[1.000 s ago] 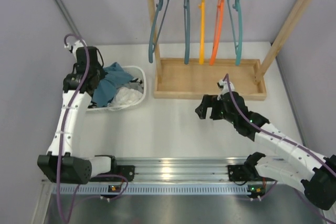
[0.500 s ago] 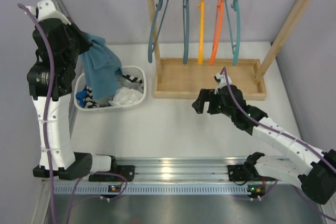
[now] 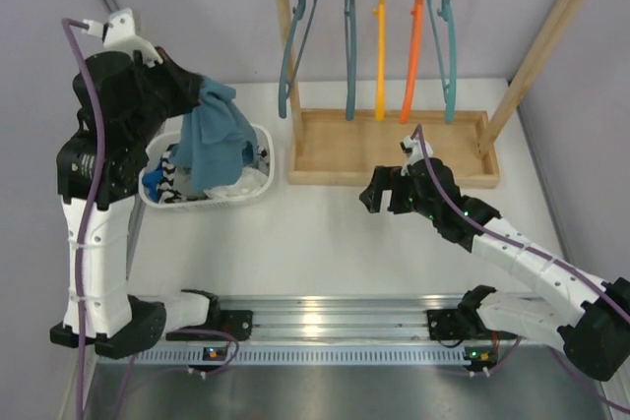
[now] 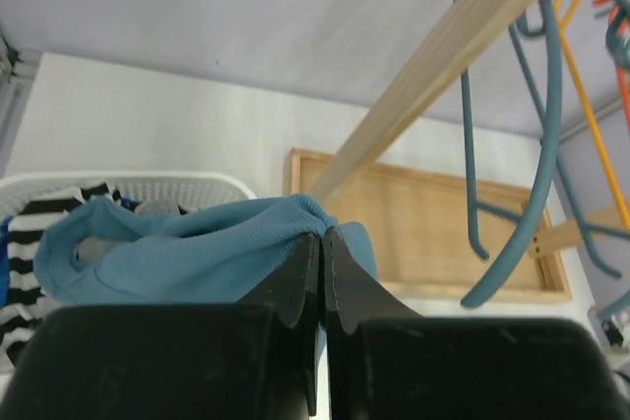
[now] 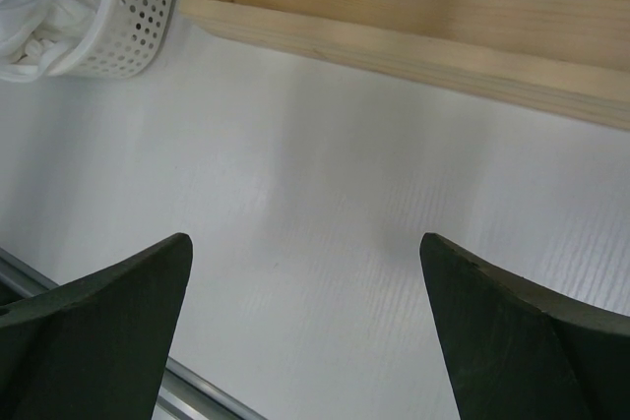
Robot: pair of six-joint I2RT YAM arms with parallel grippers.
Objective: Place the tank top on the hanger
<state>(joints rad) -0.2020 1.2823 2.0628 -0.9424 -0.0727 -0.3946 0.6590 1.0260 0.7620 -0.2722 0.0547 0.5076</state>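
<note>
The dusty teal-blue tank top (image 3: 219,135) hangs bunched from my left gripper (image 3: 202,92), its lower end hanging free above the clothes in the basket. In the left wrist view my left gripper (image 4: 325,235) is shut on a fold of the tank top (image 4: 177,253). The light teal-green hanger (image 3: 448,41) hangs at the right end of the wooden rail. My right gripper (image 3: 380,192) is open and empty, low over the table in front of the rack's base; the right wrist view shows my right gripper (image 5: 305,240) with only bare table between the fingers.
A white perforated basket (image 3: 266,150) holds white, striped and bright-blue clothes. The wooden rack (image 3: 394,150) also carries two slate-blue hangers (image 3: 348,46), a yellow one (image 3: 380,41) and an orange one (image 3: 413,41). Grey walls stand behind and to the sides.
My left arm has risen from the basket, lifting the tank top up out of it, then shifted slightly right. My right gripper has barely moved.
</note>
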